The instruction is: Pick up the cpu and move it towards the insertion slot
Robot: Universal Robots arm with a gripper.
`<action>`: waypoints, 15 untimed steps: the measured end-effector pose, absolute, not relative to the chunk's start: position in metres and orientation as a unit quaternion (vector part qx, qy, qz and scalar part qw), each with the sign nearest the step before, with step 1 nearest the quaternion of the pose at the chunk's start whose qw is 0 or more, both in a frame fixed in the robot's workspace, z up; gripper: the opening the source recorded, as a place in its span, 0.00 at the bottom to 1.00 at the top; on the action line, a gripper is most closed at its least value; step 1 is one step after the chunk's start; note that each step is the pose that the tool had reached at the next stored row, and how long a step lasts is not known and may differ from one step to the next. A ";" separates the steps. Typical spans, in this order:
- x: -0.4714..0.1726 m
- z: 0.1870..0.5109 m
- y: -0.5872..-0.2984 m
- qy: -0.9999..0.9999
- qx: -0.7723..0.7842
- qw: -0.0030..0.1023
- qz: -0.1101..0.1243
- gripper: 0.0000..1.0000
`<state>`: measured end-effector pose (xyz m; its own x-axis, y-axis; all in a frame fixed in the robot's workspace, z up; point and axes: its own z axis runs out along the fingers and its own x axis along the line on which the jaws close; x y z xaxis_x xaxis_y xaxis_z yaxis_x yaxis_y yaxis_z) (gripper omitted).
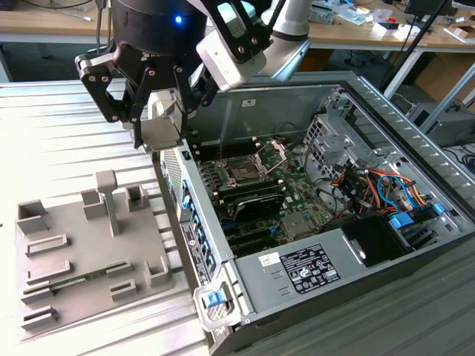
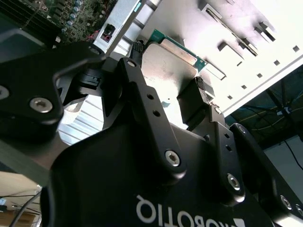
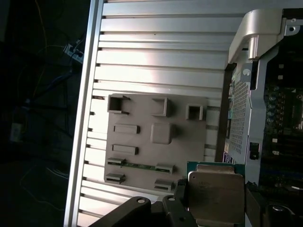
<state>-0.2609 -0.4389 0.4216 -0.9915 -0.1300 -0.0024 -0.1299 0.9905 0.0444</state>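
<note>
My gripper [image 1: 159, 127] is shut on the cpu [image 1: 160, 126], a small flat square chip with a pale metal top. It hangs in the air over the case's wall on the exterior view's left, between the grey tray [image 1: 89, 245] and the open computer case [image 1: 319, 222]. In both wrist views the cpu [image 2: 168, 66] [image 3: 215, 194] sits clamped between the two black fingers [image 2: 201, 90] [image 3: 181, 191]. The insertion slot [image 1: 241, 172] is a dark square socket on the motherboard inside the case, with its hinged metal plate [image 1: 272, 153] raised behind it.
The grey tray [image 3: 156, 142] lies on the ribbed metal table [image 1: 67, 133] and holds a thin green memory stick [image 1: 74, 280] [image 3: 139, 166] and an upright post [image 1: 107, 199]. Inside the case are drive cages, coloured cables [image 1: 386, 185] and a power supply [image 1: 312, 271].
</note>
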 end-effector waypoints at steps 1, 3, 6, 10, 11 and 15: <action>-0.260 0.422 -0.439 -0.998 0.065 0.000 -0.022 0.55; -0.258 0.422 -0.439 -0.998 0.065 0.000 -0.022 0.55; -0.255 0.421 -0.439 -0.998 0.065 0.000 -0.022 0.55; -0.251 0.421 -0.439 -0.998 0.065 0.000 -0.022 0.55; -0.250 0.421 -0.439 -0.998 0.065 0.000 -0.022 0.55; -0.246 0.421 -0.439 -0.998 0.065 0.000 -0.022 0.55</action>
<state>-0.2459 -0.4389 0.4213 -0.9915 -0.1300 -0.0024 -0.1300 0.9905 0.0444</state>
